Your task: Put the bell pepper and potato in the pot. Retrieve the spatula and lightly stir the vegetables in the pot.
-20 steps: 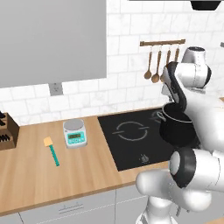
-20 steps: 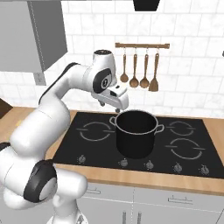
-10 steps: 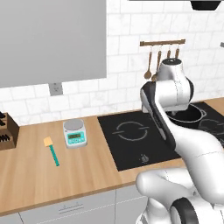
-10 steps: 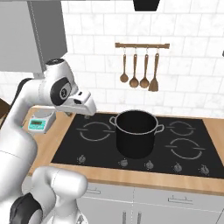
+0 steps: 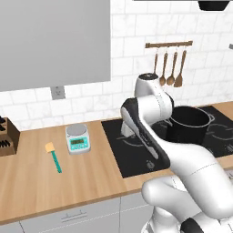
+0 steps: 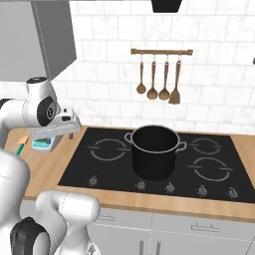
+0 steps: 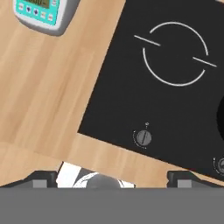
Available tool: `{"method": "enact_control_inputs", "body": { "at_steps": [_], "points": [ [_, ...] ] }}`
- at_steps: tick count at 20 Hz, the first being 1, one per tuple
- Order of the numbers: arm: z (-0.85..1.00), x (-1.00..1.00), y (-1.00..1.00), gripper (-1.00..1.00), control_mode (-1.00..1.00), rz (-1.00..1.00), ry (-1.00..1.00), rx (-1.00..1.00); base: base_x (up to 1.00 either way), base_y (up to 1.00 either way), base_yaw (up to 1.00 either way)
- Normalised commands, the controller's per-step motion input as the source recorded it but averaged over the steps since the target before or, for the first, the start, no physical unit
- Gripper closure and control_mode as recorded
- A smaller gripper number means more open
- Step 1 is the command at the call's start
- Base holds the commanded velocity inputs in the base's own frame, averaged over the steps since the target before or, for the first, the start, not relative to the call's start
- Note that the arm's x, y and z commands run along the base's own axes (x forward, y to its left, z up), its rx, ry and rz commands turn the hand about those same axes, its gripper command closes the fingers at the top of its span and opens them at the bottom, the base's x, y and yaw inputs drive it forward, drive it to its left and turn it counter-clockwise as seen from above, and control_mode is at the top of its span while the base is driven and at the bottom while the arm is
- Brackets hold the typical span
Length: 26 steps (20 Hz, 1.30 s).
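Counter and hob, listed from the left.

1. Knife block point(image 5: 7, 136), dark wood, at the far left edge of the wooden counter point(image 5: 41, 191), against the tiled wall.
2. Spatula point(image 5: 53, 156), teal handle, pale yellow-orange blade pointing toward the wall; lies flat on the counter between the knife block and the scale, apart from both. A sliver of it also shows at the left edge of the right base view point(image 6: 20, 147), behind the arm.
3. Kitchen scale point(image 5: 78, 139), grey top, teal face with a small display; stands just right of the spatula, near the hob's left edge. Its corner appears at the upper left of the hand view point(image 7: 43, 13).
4. Gripper point(image 6: 56, 130), hanging above the counter and the left edge of the hob, roughly over the scale as seen from the right. Jaws spread wide, nothing between them (the two dark finger tips point(image 7: 43, 178) sit far apart in the hand view, looking down on bare wood and a burner ring).
5. Hob point(image 6: 104, 167), black glass, four ring burners, a row of knobs point(image 7: 143, 137) along its front edge.
6. Pot point(image 6: 154, 152), tall, black, metallic rim, two grey side handles; upright on the hob near its middle, well apart from the gripper. Its contents cannot be made out.
7. Wooden utensils point(image 6: 158, 79), four, hanging from a rail on the wall above the pot.
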Motion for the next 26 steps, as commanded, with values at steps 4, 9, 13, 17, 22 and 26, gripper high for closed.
{"method": "enact_control_inputs", "body": {
  "at_steps": [4,9,13,17,22,26],
  "points": [
    [-0.33,0.00,0.99,-1.00,-1.00,0.71,0.14,-0.06,0.00,0.00,0.00],
    [-0.33,-0.03,0.90,-1.00,-1.00,0.76,0.12,-0.05,0.00,0.00,0.00],
    [-0.33,-0.06,0.69,-1.00,-1.00,0.82,0.05,-0.06,0.00,0.00,0.00],
    [-0.34,-0.02,0.58,-1.00,-1.00,0.84,0.02,-0.07,0.00,0.00,0.00],
    [-0.40,0.00,0.43,-1.00,-1.00,0.86,0.02,-0.06,0.00,0.00,0.00],
    [-0.35,0.08,0.44,-1.00,-1.00,0.80,0.06,-0.05,0.00,0.00,0.00]
  ]
}}
